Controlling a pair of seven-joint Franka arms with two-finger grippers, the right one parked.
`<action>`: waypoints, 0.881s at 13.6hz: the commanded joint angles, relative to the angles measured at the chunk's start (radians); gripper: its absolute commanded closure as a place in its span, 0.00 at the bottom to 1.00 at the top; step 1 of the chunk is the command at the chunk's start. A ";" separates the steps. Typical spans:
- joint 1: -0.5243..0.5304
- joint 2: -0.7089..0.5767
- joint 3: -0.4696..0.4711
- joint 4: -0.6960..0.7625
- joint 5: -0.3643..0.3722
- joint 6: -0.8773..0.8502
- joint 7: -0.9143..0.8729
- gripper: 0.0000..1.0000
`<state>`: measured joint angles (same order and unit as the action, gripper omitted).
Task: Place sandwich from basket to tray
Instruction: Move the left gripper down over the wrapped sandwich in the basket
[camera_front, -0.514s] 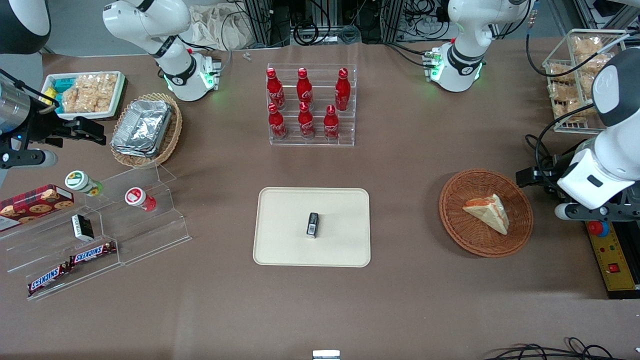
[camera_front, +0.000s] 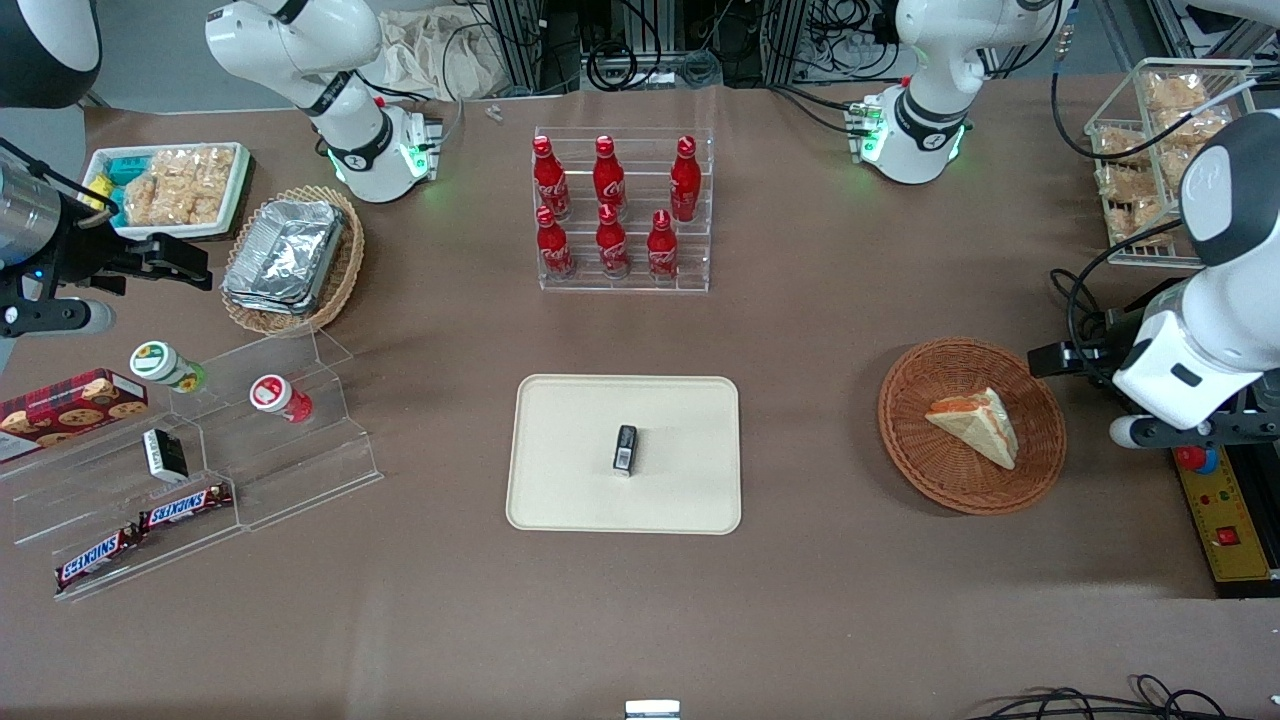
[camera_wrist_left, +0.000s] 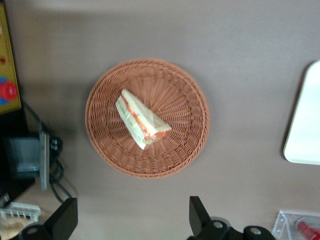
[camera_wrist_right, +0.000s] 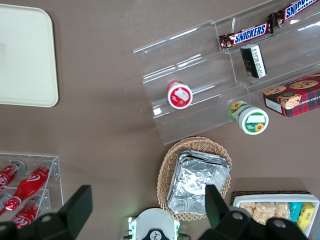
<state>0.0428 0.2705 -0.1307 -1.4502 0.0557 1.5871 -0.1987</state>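
The sandwich (camera_front: 975, 425) (camera_wrist_left: 141, 120), a wrapped white wedge with a red-orange filling edge, lies in the round reddish-brown basket (camera_front: 930, 472) (camera_wrist_left: 175, 95). My gripper (camera_front: 1055, 357) (camera_wrist_left: 131, 220) hangs above the table just off the basket's rim, toward the working arm's end. It is open, its black fingers (camera_wrist_left: 197, 216) spread wide with only bare table between them. The cream tray (camera_front: 570, 450) (camera_wrist_left: 305, 120) (camera_wrist_right: 25, 55) lies flat mid-table, toward the parked arm's end from the basket.
A small dark object (camera_front: 625, 448) lies on the tray. A clear rack of red bottles (camera_front: 620, 210) stands farther from the front camera than the tray. A wire rack of snack bags (camera_front: 1160, 150) and a yellow control box (camera_front: 1225, 510) flank the working arm.
The working arm has shifted slightly, its wrist and elbow edging toward the front camera. The sandwich, basket and tray have not moved.
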 joint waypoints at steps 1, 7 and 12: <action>0.002 0.021 0.002 -0.004 0.013 0.004 -0.215 0.00; 0.061 0.003 0.008 -0.237 0.001 0.289 -0.608 0.00; 0.061 0.033 0.025 -0.384 0.004 0.540 -0.853 0.00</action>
<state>0.1069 0.3115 -0.1121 -1.7772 0.0551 2.0462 -0.9647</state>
